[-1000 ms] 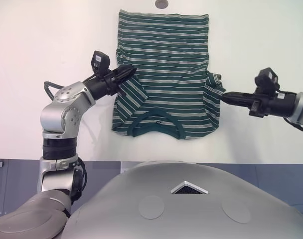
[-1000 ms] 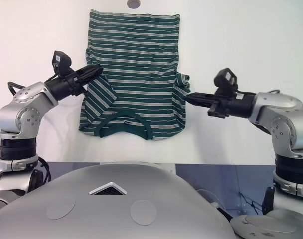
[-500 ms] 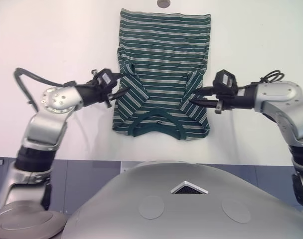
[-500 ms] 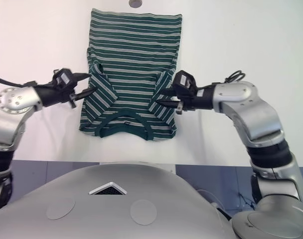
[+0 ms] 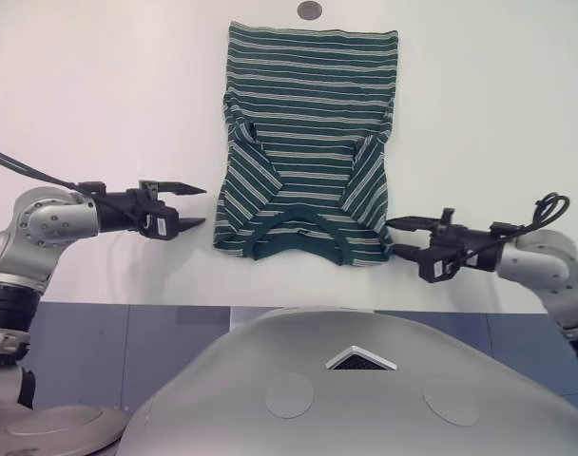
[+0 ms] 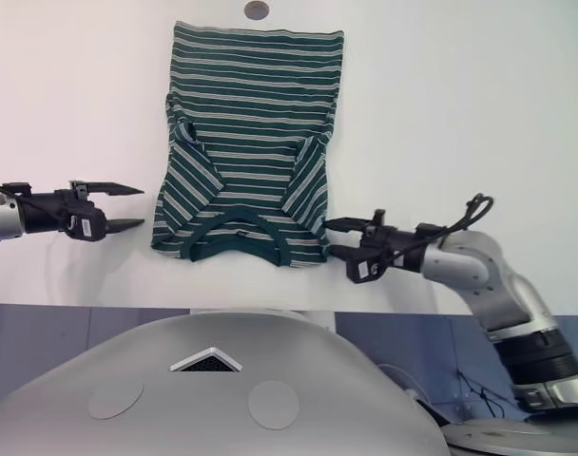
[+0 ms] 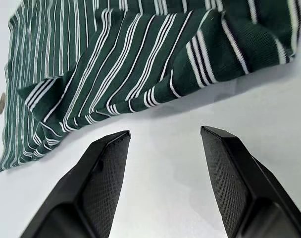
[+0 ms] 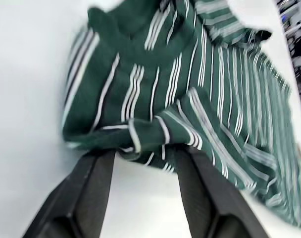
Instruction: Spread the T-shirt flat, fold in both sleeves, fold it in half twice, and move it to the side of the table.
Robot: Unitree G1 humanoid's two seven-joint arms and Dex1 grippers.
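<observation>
The green, white-striped T-shirt (image 5: 308, 133) lies flat on the white table (image 5: 99, 104), collar towards me, with both sleeves folded in over its body. My left gripper (image 5: 196, 206) hovers open just left of the shirt's near left corner, holding nothing. In the left wrist view its fingers (image 7: 106, 168) stand apart short of the shirt's edge (image 7: 116, 59). My right gripper (image 5: 395, 237) is open at the near right corner. In the right wrist view the shirt's corner (image 8: 140, 114) lies at the tips of the spread fingers (image 8: 91, 193).
A small grey round disc (image 5: 309, 9) sits on the table just beyond the shirt's far hem. The table's near edge (image 5: 127, 306) runs close below both grippers. Bare white tabletop stretches to the left and right of the shirt.
Both grippers carried the sleeves inward onto the shirt, let go, and drew back towards me to the near corners. The sleeves now rest folded on the body.
</observation>
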